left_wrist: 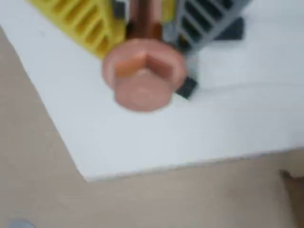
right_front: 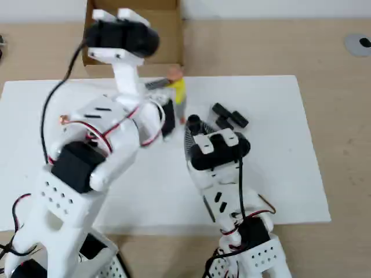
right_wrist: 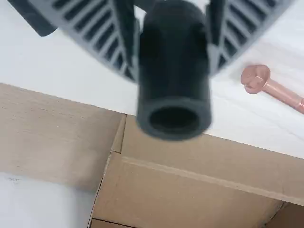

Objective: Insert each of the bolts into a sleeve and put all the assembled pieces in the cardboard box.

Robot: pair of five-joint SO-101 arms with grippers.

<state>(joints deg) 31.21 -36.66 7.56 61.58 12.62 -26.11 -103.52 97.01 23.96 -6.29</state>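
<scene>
With the left fingers (left_wrist: 80,19) pinching a bolt (left_wrist: 142,80) and the right fingers (right_wrist: 85,28) pinching a sleeve (right_wrist: 173,95), poor alignment could jam the bolt at the sleeve's mouth or twist it loose.

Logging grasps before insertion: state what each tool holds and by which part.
Left tool grips a copper bolt by its shank, just behind the head. Right tool clamps a black sleeve by its sides, open end free.
</scene>
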